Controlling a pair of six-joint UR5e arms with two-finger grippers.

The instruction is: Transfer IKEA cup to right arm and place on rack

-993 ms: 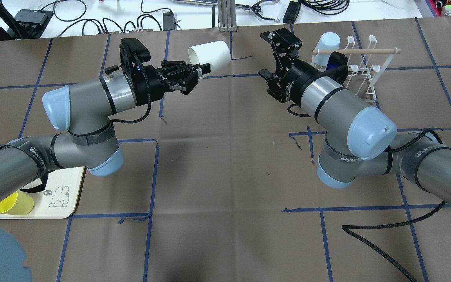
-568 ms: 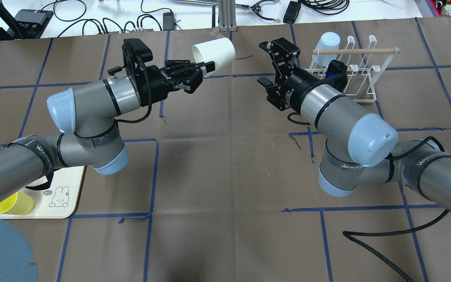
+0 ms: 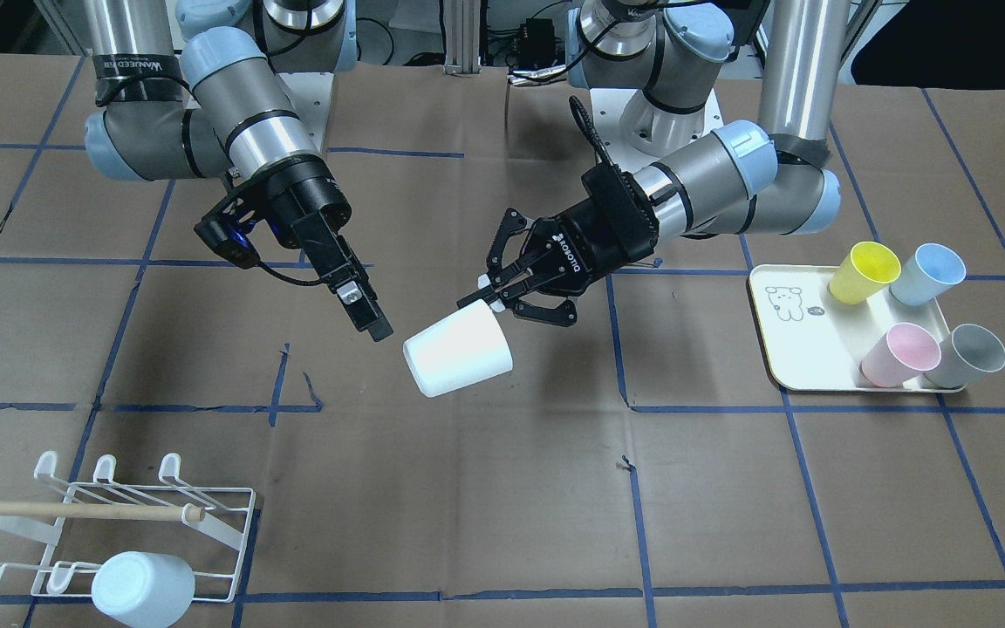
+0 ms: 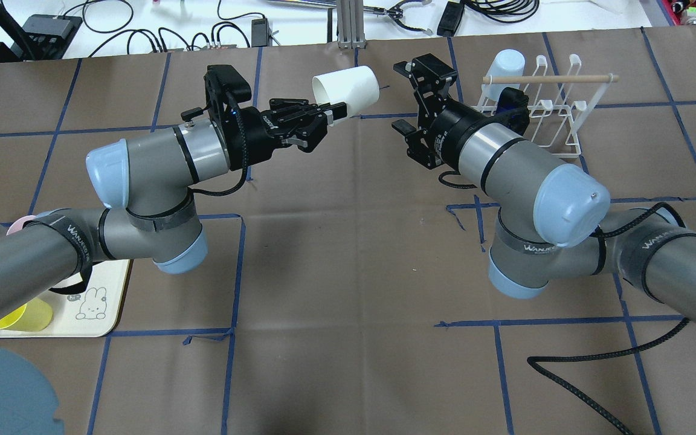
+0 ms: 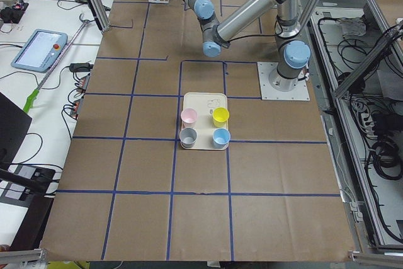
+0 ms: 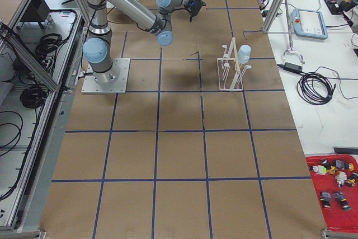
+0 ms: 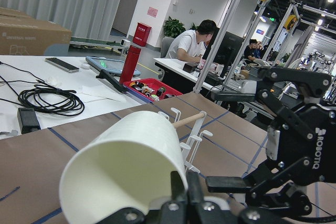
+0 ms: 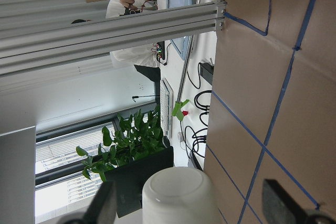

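Note:
My left gripper (image 4: 331,113) is shut on the rim of a white cup (image 4: 348,89) and holds it on its side above the table, base towards my right gripper (image 4: 405,95). In the front view the cup (image 3: 457,353) hangs below the left gripper (image 3: 489,298), with the right gripper (image 3: 369,316) just beside it and apart from it. My right gripper is open, jaws stacked one above the other. The right wrist view shows the cup's base (image 8: 178,195) between the spread fingers. The white wire rack (image 4: 553,78) stands behind the right arm.
A pale blue cup (image 3: 140,589) hangs on the rack (image 3: 75,510). A cream tray (image 3: 782,349) holds yellow (image 3: 864,272), blue (image 3: 928,273), pink (image 3: 899,353) and grey (image 3: 965,355) cups. A black cable (image 4: 583,374) lies near the right arm's base.
My left arm has carried the white cup to the right, closer to the right gripper. The right gripper has shifted slightly towards the cup and stays open.

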